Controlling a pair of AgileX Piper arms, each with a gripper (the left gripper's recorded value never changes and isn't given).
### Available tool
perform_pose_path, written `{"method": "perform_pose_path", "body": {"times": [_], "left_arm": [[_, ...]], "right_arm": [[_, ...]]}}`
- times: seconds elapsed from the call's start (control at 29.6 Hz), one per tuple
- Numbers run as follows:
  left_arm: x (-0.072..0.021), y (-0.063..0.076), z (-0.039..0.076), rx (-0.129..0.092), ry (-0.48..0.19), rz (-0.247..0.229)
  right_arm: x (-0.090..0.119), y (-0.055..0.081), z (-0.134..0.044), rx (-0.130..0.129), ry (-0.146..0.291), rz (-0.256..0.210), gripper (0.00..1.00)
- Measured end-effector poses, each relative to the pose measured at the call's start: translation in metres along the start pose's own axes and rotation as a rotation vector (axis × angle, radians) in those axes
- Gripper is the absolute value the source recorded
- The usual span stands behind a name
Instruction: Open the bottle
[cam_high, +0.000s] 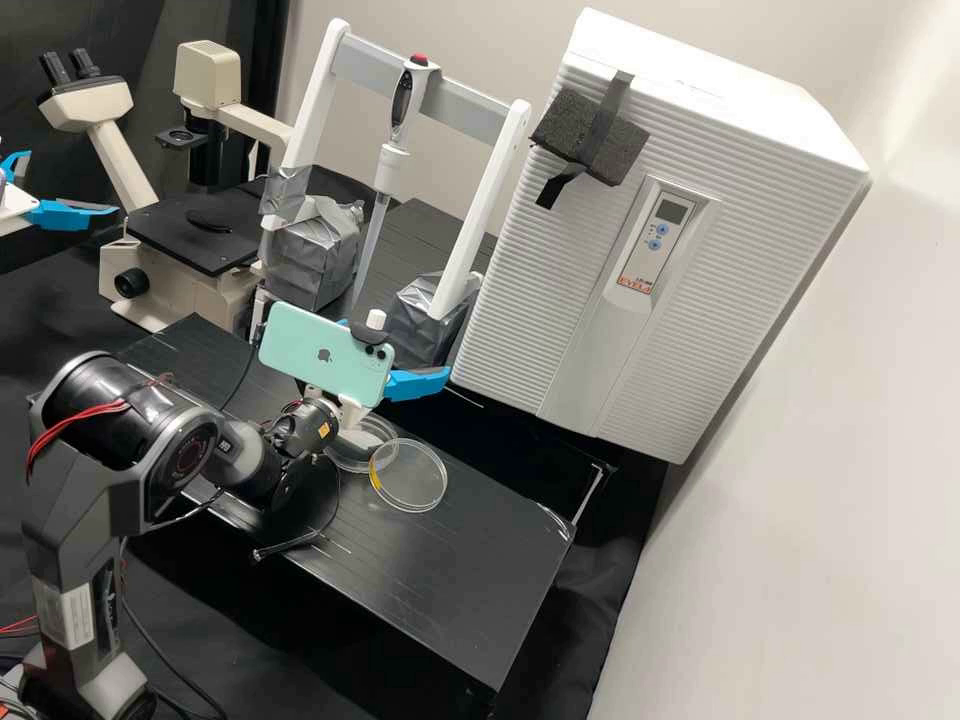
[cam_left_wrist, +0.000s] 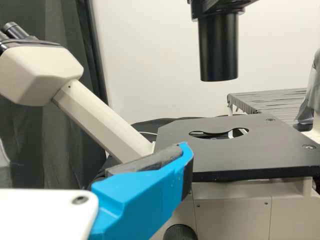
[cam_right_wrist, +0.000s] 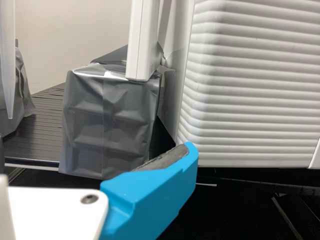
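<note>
The white knob of the phone's clamp stands upright at eleven o'clock of the nearer right pincer (cam_high: 412, 382); its spread I cannot tell

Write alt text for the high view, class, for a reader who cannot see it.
A dark grey robot arm carrying a mint-green phone hangs over a black bench, above two clear petri dishes. Behind stand a beige microscope, a pipette on a white frame, and a large white ribbed machine.

arm (cam_high: 80, 490) dark grey | cables (cam_high: 70, 425) red | fingers (cam_right_wrist: 150, 192) bright blue, grey-padded
</note>
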Motion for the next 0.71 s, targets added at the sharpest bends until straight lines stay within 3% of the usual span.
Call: {"method": "perform_pose_path", "body": {"times": [0.34, 0.37, 0.47, 0.57, 0.71], "left_arm": [[0.0000, 0.000, 0.001, 0.003, -0.010, -0.002], [0.0000, 0.000, 0.002, -0.005, -0.022, -0.005], [-0.0030, -0.003, 0.008, -0.032, -0.094, -0.006], [-0.0119, -0.010, 0.015, -0.040, -0.178, -0.025], [-0.0266, -0.022, 0.020, -0.069, -0.271, -0.076]], "right_arm": [[0.000, 0.000, 0.000, 0.000, 0.000, 0.000, 1.00], [0.000, 0.000, 0.000, 0.000, 0.000, 0.000, 1.00], [0.000, 0.000, 0.000, 0.000, 0.000, 0.000, 1.00], [0.000, 0.000, 0.000, 0.000, 0.000, 0.000, 1.00], [0.000, 0.000, 0.000, 0.000, 0.000, 0.000, 1.00]]}}
